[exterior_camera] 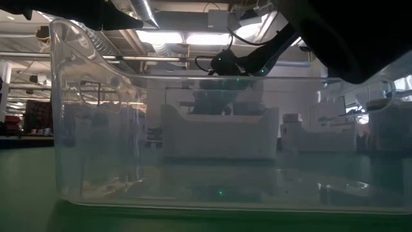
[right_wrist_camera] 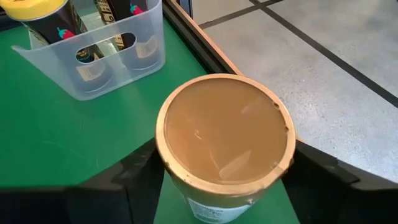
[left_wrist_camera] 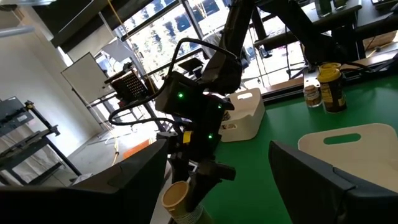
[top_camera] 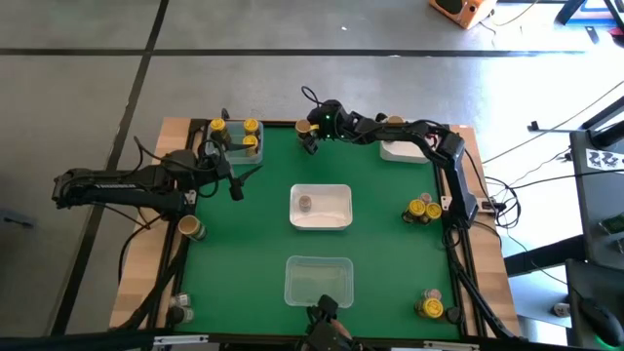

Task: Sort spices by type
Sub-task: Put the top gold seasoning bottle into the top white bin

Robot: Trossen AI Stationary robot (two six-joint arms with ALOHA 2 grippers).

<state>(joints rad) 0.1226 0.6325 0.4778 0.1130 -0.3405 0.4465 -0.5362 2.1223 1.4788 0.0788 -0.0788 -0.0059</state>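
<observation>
High view: the right gripper (top_camera: 312, 136) reaches to the far edge of the green table (top_camera: 380, 244), and the left gripper (top_camera: 234, 180) hangs over the table near a clear plastic bin (top_camera: 237, 148) at the far left corner. Three yellow-lidded spice jars (top_camera: 250, 127) stand in that bin.

In the right wrist view, a small round jar with a tan lid (right_wrist_camera: 225, 134) stands right between the right gripper's two dark fingers (right_wrist_camera: 134, 171). The fingers sit close on both sides of it, but I cannot tell if they squeeze it yet. The jar is at the table's far edge, near the clear bin.

The left gripper's fingers (left_wrist_camera: 124, 186) are apart and hold nothing.

A white bin (top_camera: 321, 207) in the middle of the table holds one grey-lidded jar (top_camera: 305, 203). More yellow-lidded jars (top_camera: 423, 210) stand by the right edge. Another tan-lidded jar (top_camera: 190, 227) stands at the left edge.
</observation>
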